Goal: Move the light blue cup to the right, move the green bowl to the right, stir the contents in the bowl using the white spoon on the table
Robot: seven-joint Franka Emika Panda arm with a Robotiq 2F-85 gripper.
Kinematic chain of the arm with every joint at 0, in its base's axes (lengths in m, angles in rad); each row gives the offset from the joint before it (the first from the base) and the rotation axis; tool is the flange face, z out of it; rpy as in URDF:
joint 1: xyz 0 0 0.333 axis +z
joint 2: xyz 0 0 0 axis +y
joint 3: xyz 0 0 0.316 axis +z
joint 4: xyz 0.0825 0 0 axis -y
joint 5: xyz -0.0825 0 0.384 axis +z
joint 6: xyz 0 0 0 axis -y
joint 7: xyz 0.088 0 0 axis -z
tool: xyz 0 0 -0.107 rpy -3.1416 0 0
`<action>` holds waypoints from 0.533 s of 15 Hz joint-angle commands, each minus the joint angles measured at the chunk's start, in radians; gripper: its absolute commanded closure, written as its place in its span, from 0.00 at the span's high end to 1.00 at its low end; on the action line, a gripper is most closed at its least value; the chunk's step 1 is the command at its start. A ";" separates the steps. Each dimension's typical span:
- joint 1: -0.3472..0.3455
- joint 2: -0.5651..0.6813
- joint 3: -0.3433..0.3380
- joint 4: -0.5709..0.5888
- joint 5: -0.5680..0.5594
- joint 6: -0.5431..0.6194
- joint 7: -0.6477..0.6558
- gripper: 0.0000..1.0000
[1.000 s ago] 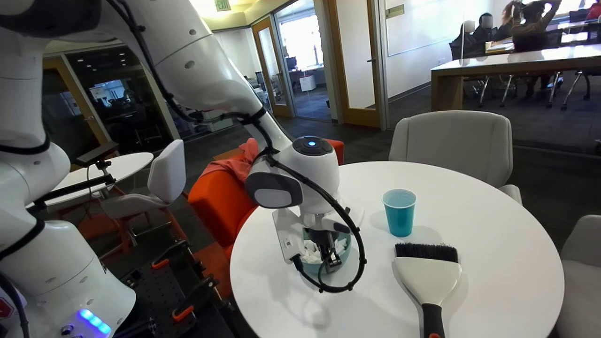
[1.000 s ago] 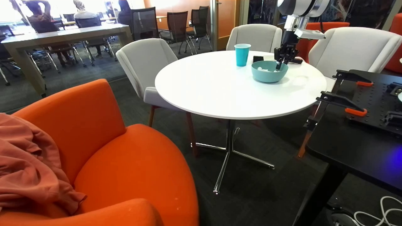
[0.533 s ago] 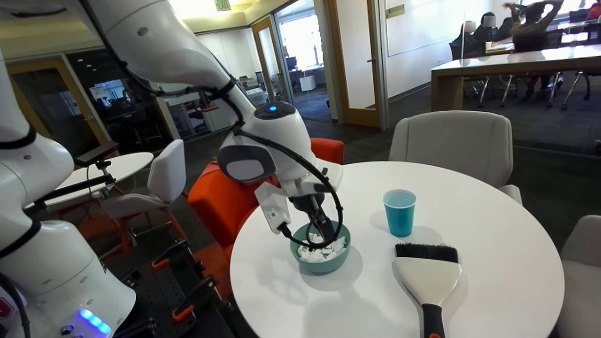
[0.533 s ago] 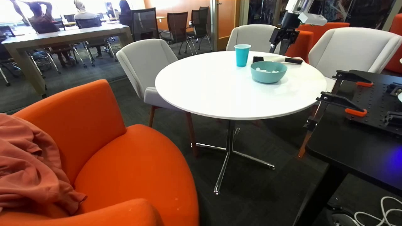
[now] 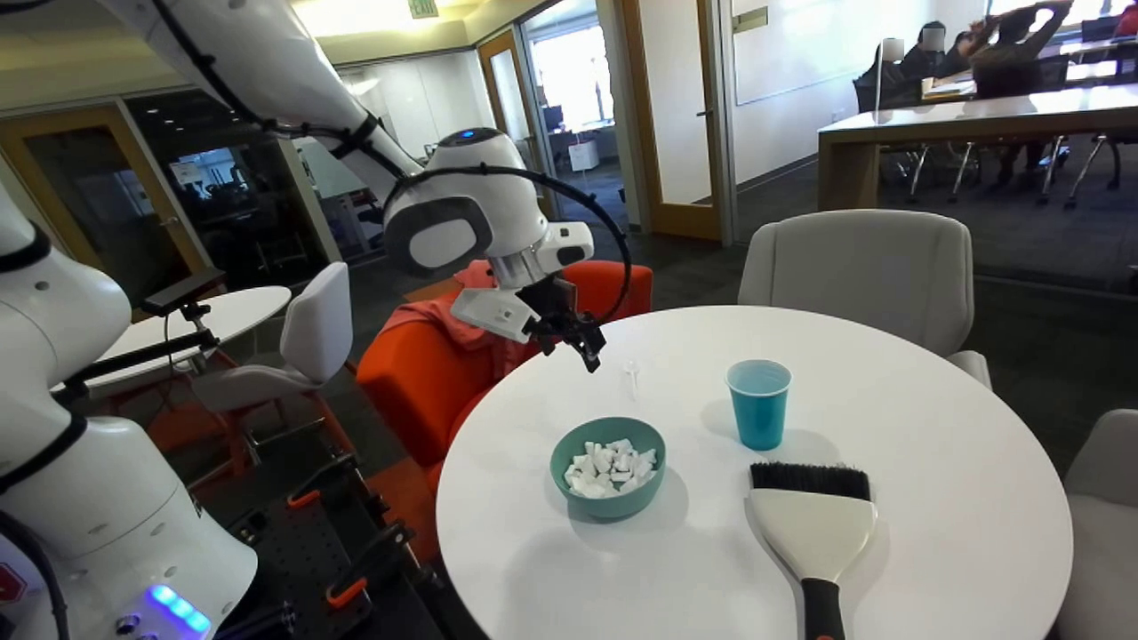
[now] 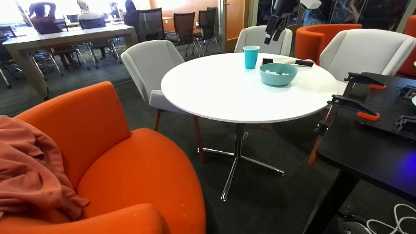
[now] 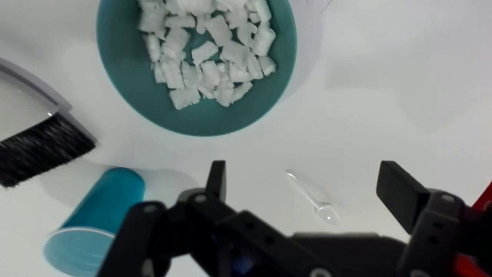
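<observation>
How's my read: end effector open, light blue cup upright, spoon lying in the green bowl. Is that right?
Not the spoon: it lies on the table, outside the green bowl, as the wrist view shows. The rest is right: the end effector is open and the light blue cup stands upright.

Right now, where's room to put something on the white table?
Between the green bowl and the brush handle, or past the blue cup toward the pale chair. It's tight between cup and bristles, and by the spoon, where the gripper hovers.

Now clear of the green bowl (image 6: 278, 80), the claw (image 6: 271, 39) spreads its jaws wider; beneath it the spoon (image 7: 316, 203) appears.
</observation>
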 commanded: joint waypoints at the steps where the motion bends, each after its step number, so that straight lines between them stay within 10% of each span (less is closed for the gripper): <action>1: 0.136 0.001 -0.103 0.010 -0.007 -0.003 -0.007 1.00; 8: 0.269 0.040 -0.207 0.050 -0.204 0.000 0.021 1.00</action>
